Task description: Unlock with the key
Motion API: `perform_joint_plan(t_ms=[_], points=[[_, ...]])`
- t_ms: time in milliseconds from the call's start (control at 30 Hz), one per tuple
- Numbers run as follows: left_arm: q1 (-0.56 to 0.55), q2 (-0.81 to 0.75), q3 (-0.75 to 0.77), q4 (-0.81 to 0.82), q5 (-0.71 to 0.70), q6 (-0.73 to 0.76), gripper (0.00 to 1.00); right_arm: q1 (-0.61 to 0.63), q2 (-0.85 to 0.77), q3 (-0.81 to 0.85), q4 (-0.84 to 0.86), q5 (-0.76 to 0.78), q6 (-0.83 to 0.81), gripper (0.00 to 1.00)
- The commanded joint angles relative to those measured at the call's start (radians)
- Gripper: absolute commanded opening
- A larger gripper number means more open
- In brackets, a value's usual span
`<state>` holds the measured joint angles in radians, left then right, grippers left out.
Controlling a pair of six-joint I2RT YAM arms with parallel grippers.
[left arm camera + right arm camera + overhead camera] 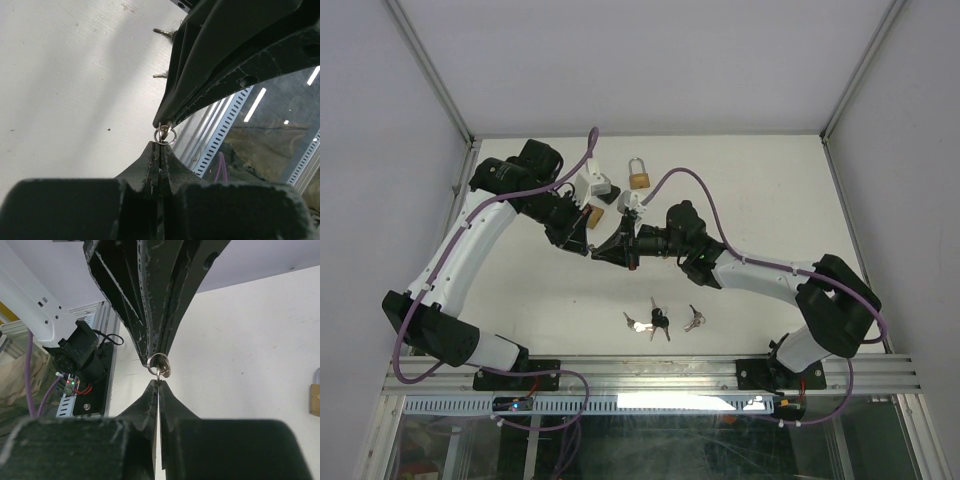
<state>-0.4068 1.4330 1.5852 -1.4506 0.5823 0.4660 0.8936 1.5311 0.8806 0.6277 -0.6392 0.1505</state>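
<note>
surroundings: brass padlock (638,176) with a silver shackle lies on the white surface (760,200), beyond where my claws meet and apart from them. a second brass-coloured piece (592,217) shows partly under my left arm; cannot tell what it is. several spare keys (656,320) lie near the front rail (650,375), well apart from the padlock. purple cables (695,180) loop over both arms.

writing: any marking on the padlock is too small to read.

task item: key (161,371) is off the surface, held between the two claw tips. only its small silver split ring (165,135) and a sliver of metal show; the blade is hidden.

claws: left claw (585,252) closed, right claw (636,244) closed, tip to tip, both pinching the key.
</note>
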Motion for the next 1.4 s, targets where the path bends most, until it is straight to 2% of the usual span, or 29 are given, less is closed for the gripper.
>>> perform_joint_plan(t_ms=[0,267,467,600,733,867,1000,1167,1233,1367], points=[[-0.009,-0.027,0.018,0.007,0.013,0.032,0.00,-0.006,-0.032,0.035,0.023,-0.057,0.006,0.00],[-0.009,-0.048,-0.072,0.024,-0.032,0.087,0.00,-0.092,-0.111,-0.036,0.078,-0.097,0.132,0.00],[-0.013,-0.058,-0.061,0.014,-0.015,0.128,0.00,-0.125,-0.132,-0.066,0.033,-0.121,0.123,0.00],[-0.013,-0.042,-0.060,0.009,-0.024,0.104,0.00,-0.115,-0.132,-0.058,-0.020,-0.154,0.095,0.00],[-0.014,-0.043,-0.053,0.013,0.000,0.095,0.00,-0.062,-0.117,-0.025,-0.051,-0.133,0.055,0.16],[-0.015,-0.041,-0.037,0.011,-0.029,0.108,0.00,-0.039,-0.092,-0.023,0.028,-0.095,0.069,0.30],[-0.023,-0.049,-0.004,0.005,-0.003,0.138,0.00,-0.027,-0.037,0.010,0.110,-0.109,0.115,0.33],[-0.037,-0.051,0.030,0.005,0.001,0.149,0.00,-0.023,0.017,0.043,0.210,-0.145,0.171,0.43],[-0.039,-0.054,0.029,0.005,0.002,0.150,0.00,-0.024,0.024,0.052,0.214,-0.155,0.172,0.44],[-0.044,-0.058,0.024,0.005,0.002,0.154,0.00,-0.024,0.032,0.057,0.211,-0.166,0.171,0.38]])
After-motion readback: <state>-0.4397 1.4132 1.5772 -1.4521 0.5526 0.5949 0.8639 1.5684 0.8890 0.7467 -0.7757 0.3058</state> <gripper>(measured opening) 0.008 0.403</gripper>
